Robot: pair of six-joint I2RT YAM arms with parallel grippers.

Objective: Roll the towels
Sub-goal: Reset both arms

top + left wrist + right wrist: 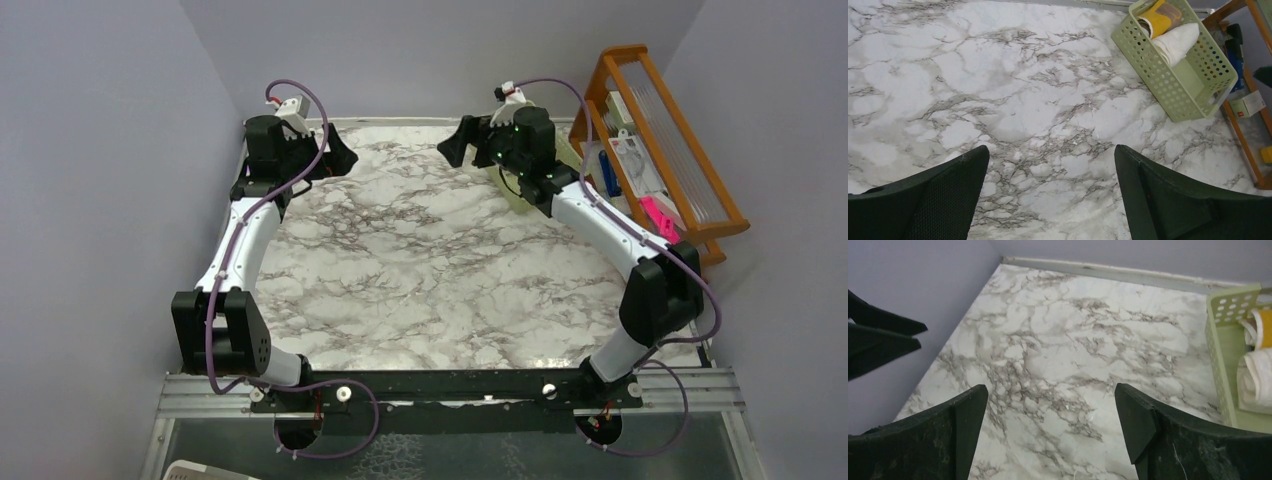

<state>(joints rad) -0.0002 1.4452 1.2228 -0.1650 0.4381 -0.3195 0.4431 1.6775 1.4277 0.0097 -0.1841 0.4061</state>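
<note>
The towels lie rolled in a pale green plastic basket (pixel 1168 95) at the table's far right. In the left wrist view I see a mustard-yellow roll (pixel 1159 17) and a cream-white roll (pixel 1175 40); a brownish patch beside the yellow one may be the tan-brown towel, I cannot tell. The right wrist view shows the basket (pixel 1220 365), the cream-white roll (pixel 1255 380) and the yellow roll (pixel 1264 327) at its right edge. My left gripper (pixel 340 155) (pixel 1050 150) is open and empty above bare marble. My right gripper (pixel 462 140) (pixel 1050 390) is open and empty, left of the basket.
A wooden rack (pixel 660 150) with small items stands right of the basket. My right arm hides most of the basket (pixel 515 195) in the top view. Walls close the table at the back and left. The left gripper's fingers (pixel 878 335) show in the right wrist view.
</note>
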